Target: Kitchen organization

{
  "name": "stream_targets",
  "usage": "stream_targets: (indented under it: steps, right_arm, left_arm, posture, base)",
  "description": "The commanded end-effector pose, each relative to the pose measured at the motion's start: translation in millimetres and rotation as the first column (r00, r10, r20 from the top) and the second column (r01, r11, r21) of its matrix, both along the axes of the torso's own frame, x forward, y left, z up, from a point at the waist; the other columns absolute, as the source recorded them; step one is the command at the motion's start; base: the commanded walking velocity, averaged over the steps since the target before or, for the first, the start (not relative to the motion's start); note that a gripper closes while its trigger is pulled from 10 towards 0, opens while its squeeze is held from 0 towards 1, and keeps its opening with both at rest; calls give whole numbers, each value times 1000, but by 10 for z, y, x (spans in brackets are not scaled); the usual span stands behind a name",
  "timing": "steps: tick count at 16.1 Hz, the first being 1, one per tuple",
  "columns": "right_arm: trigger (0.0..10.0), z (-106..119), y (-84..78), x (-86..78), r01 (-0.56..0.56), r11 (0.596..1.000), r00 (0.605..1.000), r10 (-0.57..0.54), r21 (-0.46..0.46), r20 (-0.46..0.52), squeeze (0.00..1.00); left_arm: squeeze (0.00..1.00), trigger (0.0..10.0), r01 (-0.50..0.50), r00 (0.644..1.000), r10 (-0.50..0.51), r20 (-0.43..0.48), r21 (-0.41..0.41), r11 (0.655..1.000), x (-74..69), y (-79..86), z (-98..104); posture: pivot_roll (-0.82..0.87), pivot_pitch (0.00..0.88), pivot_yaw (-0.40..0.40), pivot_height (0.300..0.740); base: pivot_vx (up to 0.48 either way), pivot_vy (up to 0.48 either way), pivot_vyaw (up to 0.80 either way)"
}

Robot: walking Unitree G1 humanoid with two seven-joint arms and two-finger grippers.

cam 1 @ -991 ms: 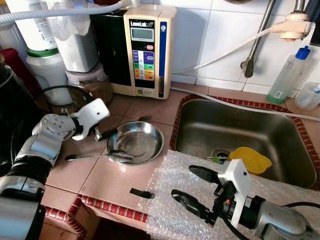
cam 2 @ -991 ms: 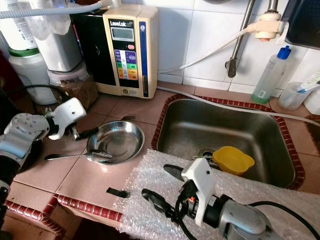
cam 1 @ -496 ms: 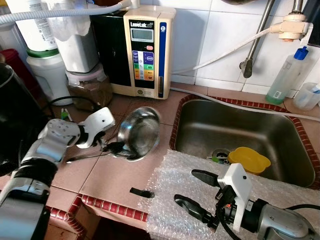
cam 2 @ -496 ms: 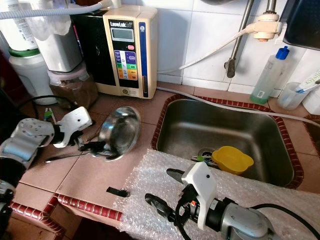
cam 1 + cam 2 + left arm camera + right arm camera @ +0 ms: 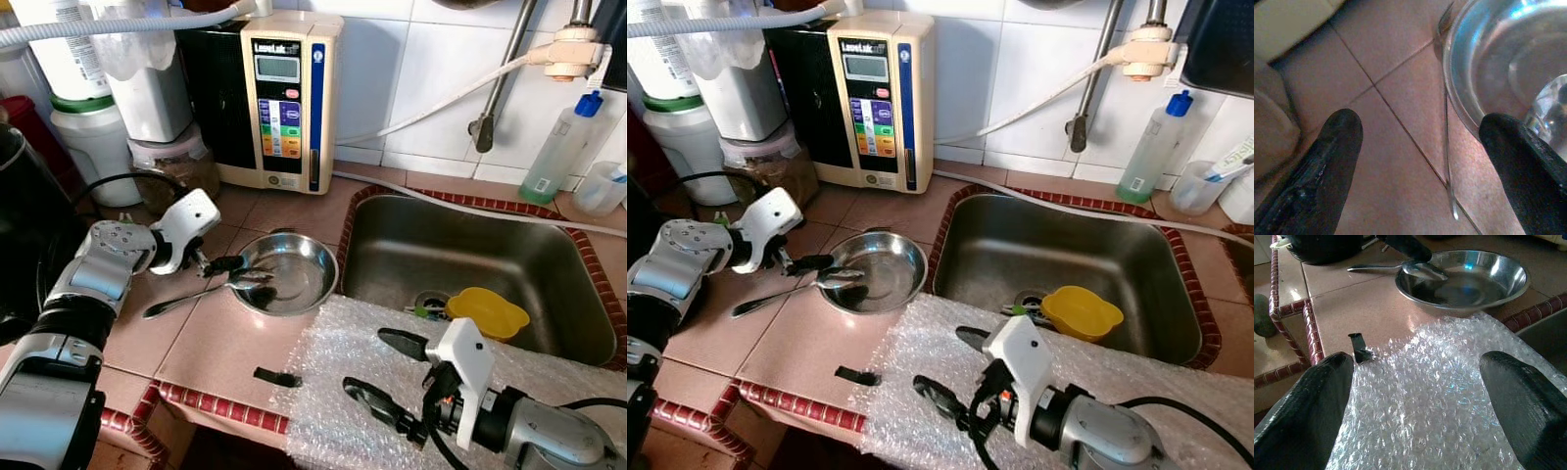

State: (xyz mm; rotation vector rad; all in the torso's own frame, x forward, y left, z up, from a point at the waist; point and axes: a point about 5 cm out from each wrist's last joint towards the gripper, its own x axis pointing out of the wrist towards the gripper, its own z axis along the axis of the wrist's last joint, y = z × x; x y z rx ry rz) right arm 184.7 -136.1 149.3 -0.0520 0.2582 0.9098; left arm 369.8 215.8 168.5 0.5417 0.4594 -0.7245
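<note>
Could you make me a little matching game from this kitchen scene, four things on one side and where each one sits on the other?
Things:
1. metal bowl
2. yellow cup
3. bubble wrap
4. clear bottle with blue cap

Places:
A. inside the sink
B. on the tiled counter, left of the sink
C. ledge behind the sink, by the wall
D. over the counter's front edge

Pairs: 1-B, 2-A, 3-D, 4-C

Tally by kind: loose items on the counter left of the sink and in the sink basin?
Steel bowl: 1
Spoon, resting in the bowl: 1
Fork, under the bowl's rim: 1
Bubble wrap sheet: 1
Black scrap: 1
Yellow cup, in the sink: 1
Green and white item, by the sink drain: 1
Total: 7
</note>
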Motion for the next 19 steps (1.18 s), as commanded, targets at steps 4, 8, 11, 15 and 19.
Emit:
stream_targets:
  steps: [4, 8, 11, 15, 19]
  right_arm:
    - [10000, 15, 18, 7, -9, 1000, 1000, 10, -17, 24, 0]
    - [10000, -7, 30, 9, -12, 1000, 1000, 13, -29, 26, 0]
    - [10000, -20, 26, 18, -13, 999, 1000, 14, -37, 27, 0]
    - [10000, -44, 35, 24, -18, 999, 999, 19, -51, 29, 0]
    - [10000, -68, 31, 31, -19, 998, 999, 21, -65, 33, 0]
  left_arm:
    - [0, 10000, -4, 996, 1, -87, -32, 999, -16, 7, 49]
    - [0, 10000, -16, 987, 0, -159, -99, 995, -45, -74, 23]
    - [0, 8863, -35, 981, 10, -195, -127, 991, -66, -78, 4]
    - [0, 0, -54, 965, -10, -264, -233, 971, -115, -147, -26]
    - [0, 0, -74, 960, 10, -280, -217, 973, -151, -139, -77]
  posture:
    - [55, 34, 42, 740]
    - [57, 34, 44, 740]
    - [61, 35, 44, 740]
    - [68, 35, 47, 740]
    - [68, 32, 46, 740]
  base:
    - [0, 0, 0]
    - [0, 0, 0]
    - [0, 0, 0]
    - [0, 0, 0]
    - [0, 0, 0]
